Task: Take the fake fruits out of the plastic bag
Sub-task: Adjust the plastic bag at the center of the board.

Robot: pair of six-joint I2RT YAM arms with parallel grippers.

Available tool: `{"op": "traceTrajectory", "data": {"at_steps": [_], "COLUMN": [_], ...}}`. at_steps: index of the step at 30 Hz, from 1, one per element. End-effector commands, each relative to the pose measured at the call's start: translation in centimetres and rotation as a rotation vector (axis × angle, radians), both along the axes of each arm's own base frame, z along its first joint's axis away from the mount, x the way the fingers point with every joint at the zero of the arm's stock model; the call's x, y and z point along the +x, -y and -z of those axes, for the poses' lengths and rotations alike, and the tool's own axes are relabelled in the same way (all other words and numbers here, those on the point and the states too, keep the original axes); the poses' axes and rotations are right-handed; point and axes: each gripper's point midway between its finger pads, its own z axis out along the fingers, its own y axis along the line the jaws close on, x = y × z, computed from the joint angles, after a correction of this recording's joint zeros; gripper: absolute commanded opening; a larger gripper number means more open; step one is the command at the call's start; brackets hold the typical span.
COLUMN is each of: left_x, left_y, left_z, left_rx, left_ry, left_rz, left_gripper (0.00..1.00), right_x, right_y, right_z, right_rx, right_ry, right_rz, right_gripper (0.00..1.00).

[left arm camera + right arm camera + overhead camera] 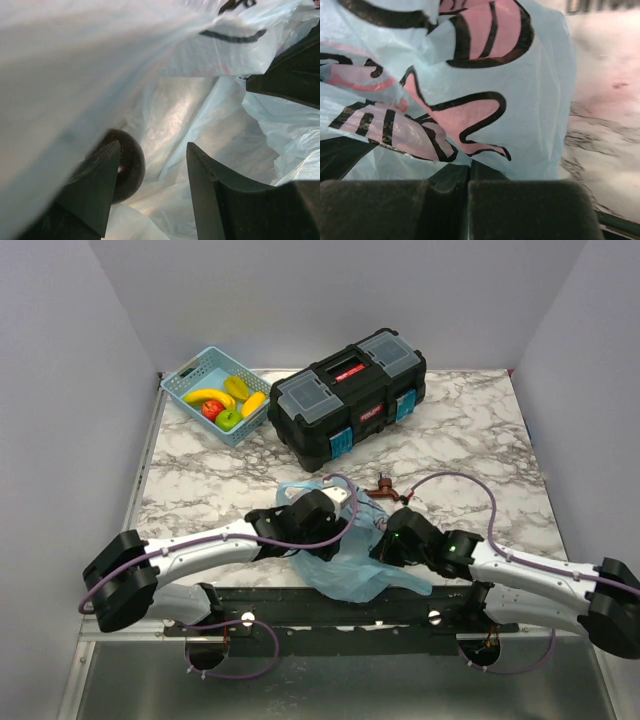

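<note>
1. Starting at the left fingers (95,200): parted wide, clamping nothing, pushed well inside the plastic bag (190,115), pale film on every side.
2. Just beside the finger on the left of that wrist view, partly hidden behind it: a dark round lump (129,167), glossy, most likely a toy fruit in shadow. Colour impossible to tell. Partly in the gap between the fingers; touching or merely close, cannot say.
3. Over to the right fingers (520,210): clenched tight on a fold of printed bag film, pink-and-black cartoon pattern fanning up from the seam. Apparently holding the mouth open for the other arm.
4. Risk one: closing now and catching only film or air, with the lump only partly in the gap. Calls for a sideways shift first, by this reading.
5. Risk two: nudging the lump with that finger and sending it rolling deeper into the folds.
6. Risk three: film slipping out of the right pinch and collapsing the opening over the fruit.
7. Risk four: seen from above, bag slumped at the near edge of the worktop (470,440), part of it drooping over the front. Easy to spill a loose fruit off there.
8. Farther out: other fake fruits (212,409) lying in the light-blue lattice basket (183,368) at the far left corner, well apart from the bag, beside the black toolbox (345,395).
</note>
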Motion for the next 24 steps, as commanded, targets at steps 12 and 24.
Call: {"op": "traceTrajectory", "data": {"at_steps": [12,24], "left_x": [-0.8,-0.7], "left_y": [0.8,8.3], "left_z": [-4.2,-16.0], "left_rx": [-0.163,-0.452], "left_ry": [0.062,0.07], "left_rz": [0.059,0.22], "left_gripper": [0.61,0.61], "right_x": [1.2,3.1], "right_y": [-2.9,1.4], "right_z": [-2.1,-16.1], "right_rx": [-0.095,-0.046], "right_ry": [0.093,0.362], "right_rz": [0.033,0.087], "right_gripper": [0.01,0.01]}}
